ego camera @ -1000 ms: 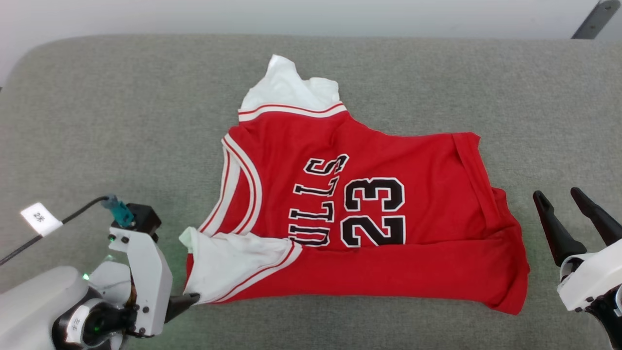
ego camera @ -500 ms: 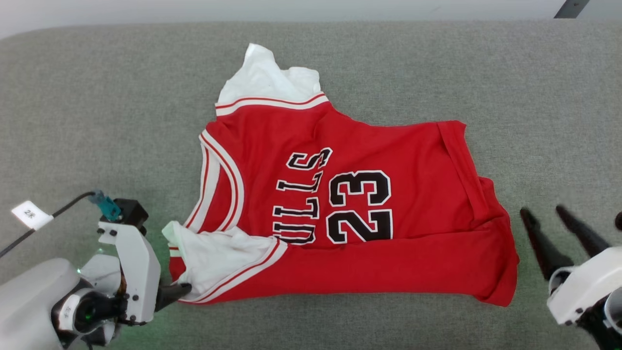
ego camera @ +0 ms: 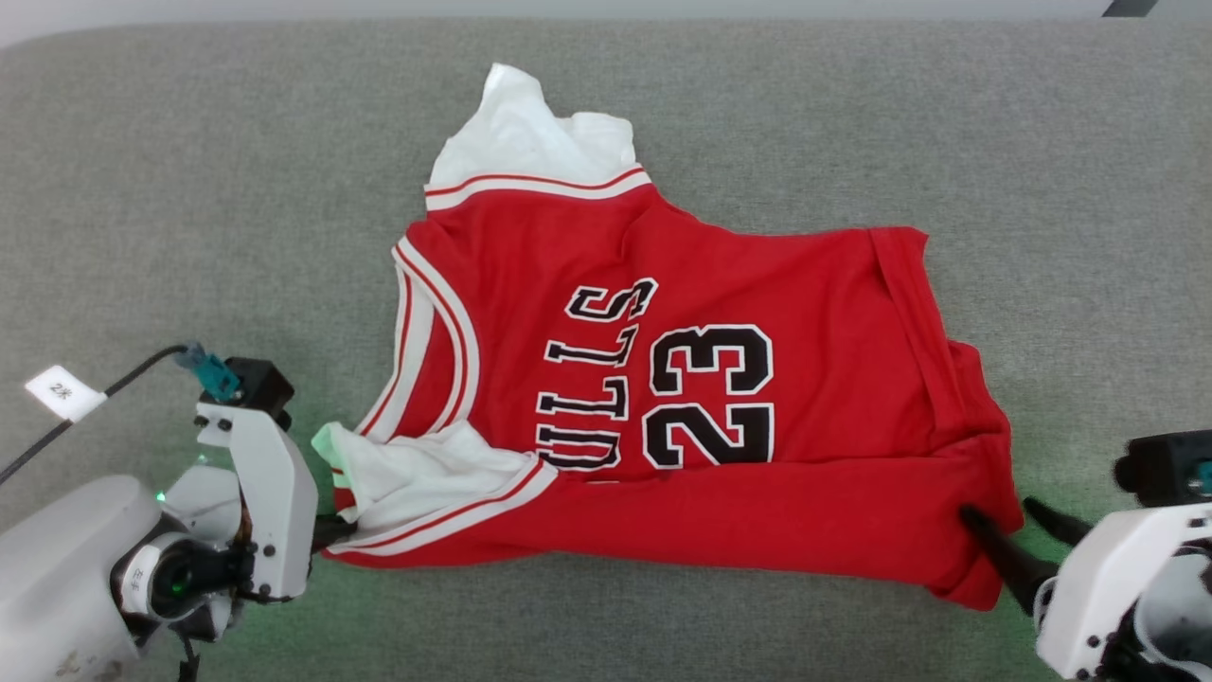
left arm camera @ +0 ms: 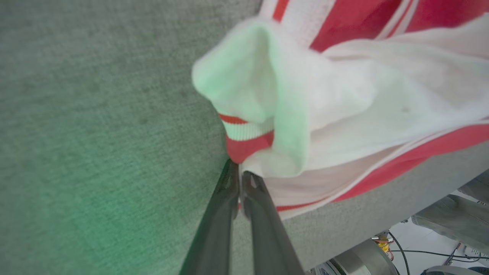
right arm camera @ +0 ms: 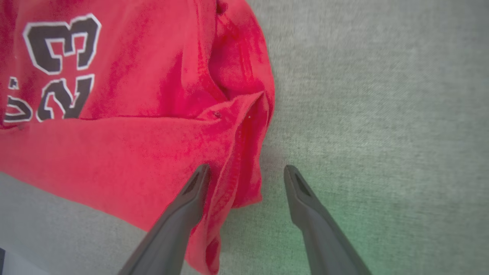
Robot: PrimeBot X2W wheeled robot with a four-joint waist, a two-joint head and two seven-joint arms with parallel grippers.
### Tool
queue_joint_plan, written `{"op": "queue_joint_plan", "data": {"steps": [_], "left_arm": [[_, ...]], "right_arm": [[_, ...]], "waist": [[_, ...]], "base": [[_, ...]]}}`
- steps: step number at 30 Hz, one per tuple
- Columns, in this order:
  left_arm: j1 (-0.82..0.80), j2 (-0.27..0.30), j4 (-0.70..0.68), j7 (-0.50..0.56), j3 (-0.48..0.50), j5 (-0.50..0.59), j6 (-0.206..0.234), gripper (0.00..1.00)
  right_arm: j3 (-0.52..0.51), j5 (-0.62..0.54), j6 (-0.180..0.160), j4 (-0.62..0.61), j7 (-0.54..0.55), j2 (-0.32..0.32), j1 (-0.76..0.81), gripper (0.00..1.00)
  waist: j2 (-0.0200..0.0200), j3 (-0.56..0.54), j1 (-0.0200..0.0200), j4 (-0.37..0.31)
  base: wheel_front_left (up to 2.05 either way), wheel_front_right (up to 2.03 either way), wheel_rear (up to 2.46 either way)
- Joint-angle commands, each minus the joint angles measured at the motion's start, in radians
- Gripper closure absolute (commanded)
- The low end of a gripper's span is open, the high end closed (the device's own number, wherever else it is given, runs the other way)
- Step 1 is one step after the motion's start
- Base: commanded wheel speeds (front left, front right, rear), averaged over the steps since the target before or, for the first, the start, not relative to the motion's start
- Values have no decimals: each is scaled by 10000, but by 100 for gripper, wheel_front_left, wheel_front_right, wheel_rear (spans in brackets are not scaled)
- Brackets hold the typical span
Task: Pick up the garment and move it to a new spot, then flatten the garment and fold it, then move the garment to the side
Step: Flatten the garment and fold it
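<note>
The left tool (left arm camera: 239, 172), open a second ago, now pinches the near-left corner of the large red jersey garment (ego camera: 757, 275); the right tool (right arm camera: 246, 170) has moved in, straddling its near-right hem.

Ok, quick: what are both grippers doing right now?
Left gripper: fingers closed, pinching the garment at its white sleeve edge.
Right gripper: open, fingers straddling the red bottom corner, holding nothing.

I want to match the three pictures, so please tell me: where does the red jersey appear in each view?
Head view: red jersey in the middle, on the grey fabric surface.
Left wrist view: upper right, its white sleeve at the shut left gripper.
Right wrist view: upper left, its hem corner between the open right gripper's fingers.
Shared landmark: the grey fabric surface.
</note>
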Motion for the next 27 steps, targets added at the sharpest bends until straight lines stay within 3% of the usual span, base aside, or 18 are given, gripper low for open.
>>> {"op": "queue_joint_plan", "data": {"steps": [1, 2, 3, 4, 5, 16, 27], "left_arm": [[32, -647, 227, -205, -87, 79, 41, 100], [5, -694, 245, -210, -82, 81, 29, 100], [-24, -728, 262, -216, -73, 91, 21, 100], [-55, -767, 277, -218, -70, 115, 17, 100], [-69, -804, 295, -242, -39, 105, 8, 100], [-265, -906, 259, -279, 49, 103, -115, 100], [-184, -144, -824, 167, 184, -189, 235, 100]], "right_arm": [[158, -86, -16, 306, 276, 2, -239, 0], [268, -93, -16, 440, 370, -12, -340, 0], [374, -24, -15, 593, 478, 5, -440, 9], [520, -16, -16, 763, 558, -51, -545, 66], [608, -59, -15, 919, 568, -78, -658, 100], [1342, 94, -18, 1860, 988, -621, -1438, 100], [1330, 564, -25, 1138, 2059, -1664, -1301, 100]], "waist": [[0, 51, 0, 66], [0, 70, 0, 90], [0, 95, 0, 106], [0, 123, 0, 132], [0, 142, 0, 153], [0, 256, 0, 423], [0, 174, 0, 538]], "base": [[0, 0, 0], [0, 0, 0], [0, 0, 0], [0, 0, 0], [0, 0, 0], [0, 0, 0], [0, 0, 0]]}}
